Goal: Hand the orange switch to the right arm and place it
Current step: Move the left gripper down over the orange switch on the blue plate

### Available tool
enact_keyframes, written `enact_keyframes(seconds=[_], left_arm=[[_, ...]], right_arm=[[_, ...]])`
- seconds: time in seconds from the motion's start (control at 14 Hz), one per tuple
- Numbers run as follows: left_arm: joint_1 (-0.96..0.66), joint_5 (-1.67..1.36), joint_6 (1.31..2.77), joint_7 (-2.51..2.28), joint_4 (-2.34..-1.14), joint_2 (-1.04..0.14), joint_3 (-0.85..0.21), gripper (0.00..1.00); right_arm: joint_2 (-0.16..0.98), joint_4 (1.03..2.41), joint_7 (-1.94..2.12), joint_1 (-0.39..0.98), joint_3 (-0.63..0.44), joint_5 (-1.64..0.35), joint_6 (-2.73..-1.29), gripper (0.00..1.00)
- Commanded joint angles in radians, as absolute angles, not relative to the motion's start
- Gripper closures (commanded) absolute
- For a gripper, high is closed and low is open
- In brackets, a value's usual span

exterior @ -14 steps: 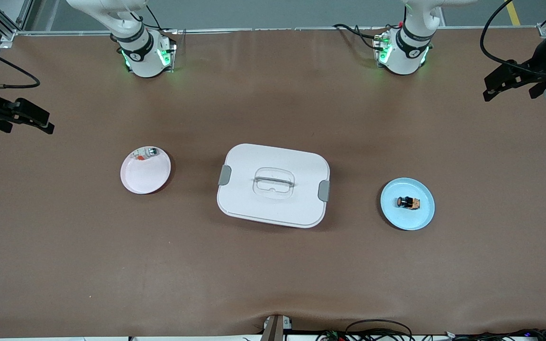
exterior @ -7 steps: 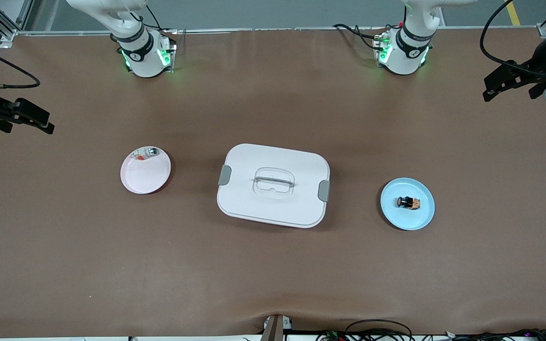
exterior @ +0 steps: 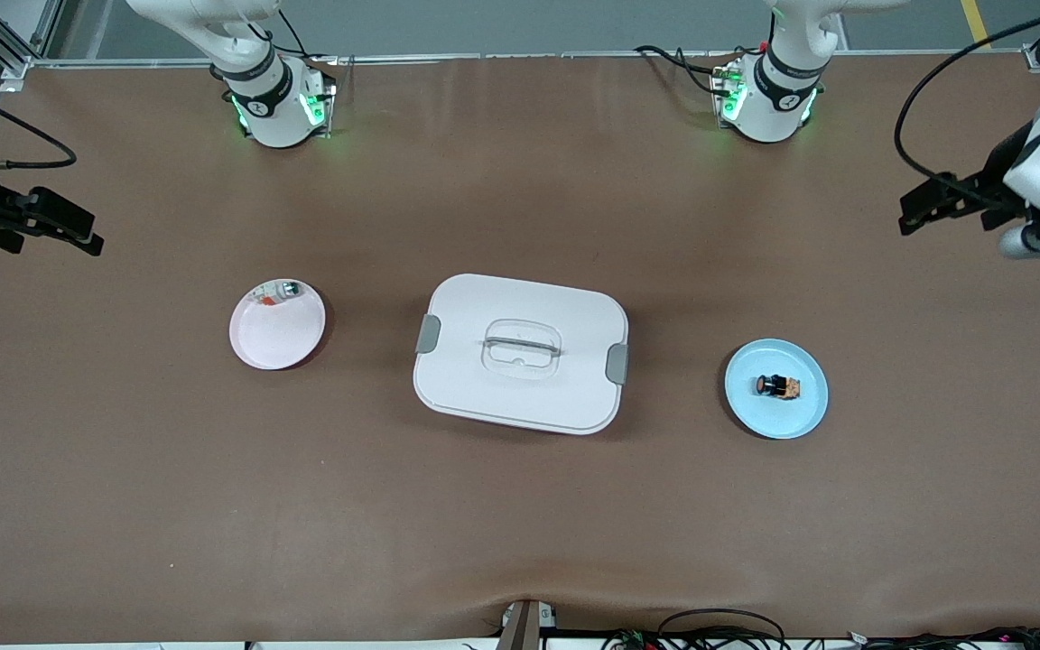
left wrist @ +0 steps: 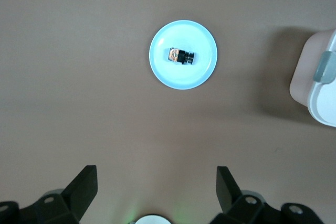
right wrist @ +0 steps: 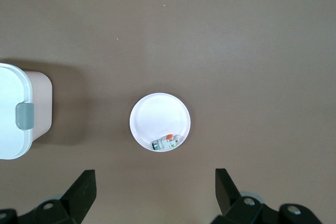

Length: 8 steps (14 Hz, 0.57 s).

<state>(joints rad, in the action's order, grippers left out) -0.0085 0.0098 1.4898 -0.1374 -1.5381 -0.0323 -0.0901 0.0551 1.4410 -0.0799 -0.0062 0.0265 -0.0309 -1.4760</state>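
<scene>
With both tools apart and high, the left tool (left wrist: pixel 156 190) may miss the tiny orange switch (left wrist: pixel 181 55), probably lying sideways on the blue plate (left wrist: pixel 202 72) ahead of it, while the right tool (right wrist: pixel 155 190) waits.

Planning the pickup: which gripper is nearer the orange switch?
Left. The left gripper hangs open at the left arm's end of the table, near the orange switch on the blue plate; the right gripper waits open at the right arm's end.

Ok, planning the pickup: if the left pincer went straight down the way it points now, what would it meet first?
Probably bare table. The open left pincer points down beside the blue plate holding the orange switch, not over it, though depth is unclear.
</scene>
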Motion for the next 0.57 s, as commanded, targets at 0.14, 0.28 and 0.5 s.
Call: enact_keyframes(seconds=[0.14,0.28,0.5], left_arm=[[-0.017,0.04,1.647,-0.129,-1.667,-0.025,-0.092,0.0],[-0.018,0.057,1.759,-0.129,-1.764,-0.02,-0.103,0.0],[-0.018,0.057,1.906,-0.132,-1.877,-0.037,-0.11,0.0]], right_arm=[[0.032,1.459,-0.098,-0.006,0.031,-0.029,-1.505,0.0],[0.032,1.46,-0.098,-0.008,0.031,-0.029,-1.505,0.0],[0.031,1.462,-0.097,-0.008,0.031,-0.029,-1.506,0.0]])
